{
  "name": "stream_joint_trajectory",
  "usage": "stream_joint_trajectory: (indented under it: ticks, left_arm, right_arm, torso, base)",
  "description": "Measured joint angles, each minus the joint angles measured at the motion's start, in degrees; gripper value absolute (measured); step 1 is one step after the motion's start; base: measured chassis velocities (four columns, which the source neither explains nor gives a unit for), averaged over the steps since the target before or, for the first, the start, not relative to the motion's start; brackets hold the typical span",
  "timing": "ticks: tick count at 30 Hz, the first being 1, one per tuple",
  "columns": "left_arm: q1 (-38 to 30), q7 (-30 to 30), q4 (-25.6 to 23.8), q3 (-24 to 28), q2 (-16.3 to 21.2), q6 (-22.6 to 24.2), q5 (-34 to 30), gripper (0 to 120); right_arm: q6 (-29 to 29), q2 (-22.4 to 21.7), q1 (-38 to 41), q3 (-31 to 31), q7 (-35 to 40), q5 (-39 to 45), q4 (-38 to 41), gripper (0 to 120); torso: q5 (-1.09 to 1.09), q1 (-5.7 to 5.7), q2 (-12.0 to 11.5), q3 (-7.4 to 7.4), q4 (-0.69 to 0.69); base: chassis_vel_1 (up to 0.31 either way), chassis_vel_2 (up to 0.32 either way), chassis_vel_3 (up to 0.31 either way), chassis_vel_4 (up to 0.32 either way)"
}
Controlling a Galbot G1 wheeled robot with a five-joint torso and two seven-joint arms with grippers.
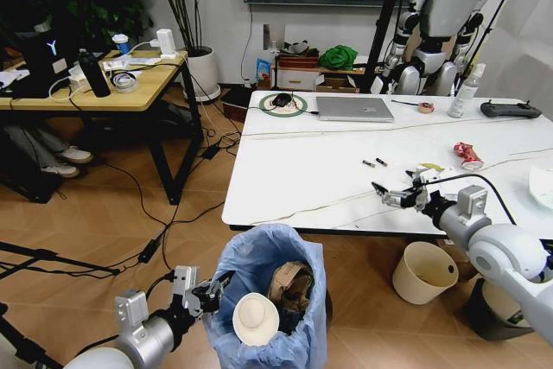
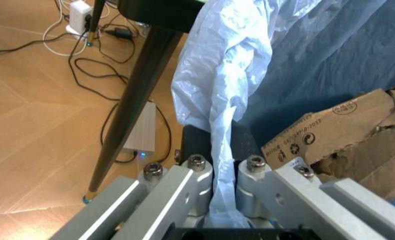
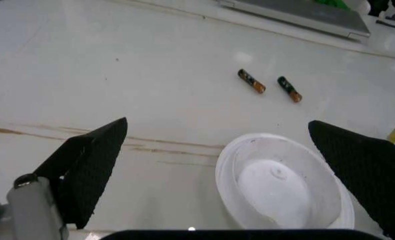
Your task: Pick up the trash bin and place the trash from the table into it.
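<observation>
The trash bin [image 1: 259,252], lined with a crinkled light-blue bag [image 2: 217,80], stands on the floor by the table's near edge. It holds brown cardboard [image 2: 331,135] and a white paper cup [image 1: 256,319]. My left gripper [image 1: 214,288] is shut on the bag's rim, and the plastic is pinched between its fingers [image 2: 184,185]. My right gripper [image 1: 390,195] hangs open low over the white table [image 1: 302,170]. A round white lid [image 3: 281,187] lies between its black fingertips [image 3: 91,165]. Two small batteries [image 3: 251,81] lie just beyond. A red crushed can [image 1: 467,155] and a yellow scrap [image 1: 430,167] lie farther right.
A silver laptop [image 1: 354,108], tape roll [image 1: 425,107], spray bottle [image 1: 465,92] and black controller [image 1: 510,110] sit along the table's far side. A cream bucket [image 1: 423,272] stands on the floor under the table's near right. A wooden desk [image 1: 95,84] and floor cables [image 1: 173,213] are to the left.
</observation>
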Motion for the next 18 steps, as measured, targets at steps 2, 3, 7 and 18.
stream_joint_trajectory:
  ticks: [2, 3, 7, 18]
  left_arm:
    - [0.1, 0.0, -0.1, -0.2, -0.1, 0.0, 0.0, 0]
    - [0.2, 0.0, -0.1, -0.3, -0.1, 0.0, 0.1, 0]
    - [0.4, 0.1, -0.2, -0.4, -0.1, 0.0, 0.1, 0]
    - [0.8, 0.1, -0.4, -0.7, -0.7, -0.1, 0.2, 0]
  right_arm:
    - [-0.1, 0.0, 0.5, -1.1, -0.1, -0.1, -0.4, 100]
    - [-0.1, 0.0, 0.7, -1.4, -0.1, -0.1, -0.5, 100]
    - [-0.4, 0.0, 1.4, -2.7, -0.1, -0.2, -0.9, 100]
    - [-1.8, -0.8, 3.0, -4.9, 0.3, 0.2, -3.1, 67]
  torso:
    - [0.00, 0.00, 0.0, 0.00, 0.00]
    - [0.00, 0.00, 0.0, 0.00, 0.00]
    - [0.00, 0.00, 0.0, 0.00, 0.00]
    - [0.00, 0.00, 0.0, 0.00, 0.00]
  base:
    - [0.000, 0.000, 0.000, 0.000]
    - [0.000, 0.000, 0.000, 0.000]
    - [0.000, 0.000, 0.000, 0.000]
    - [0.000, 0.000, 0.000, 0.000]
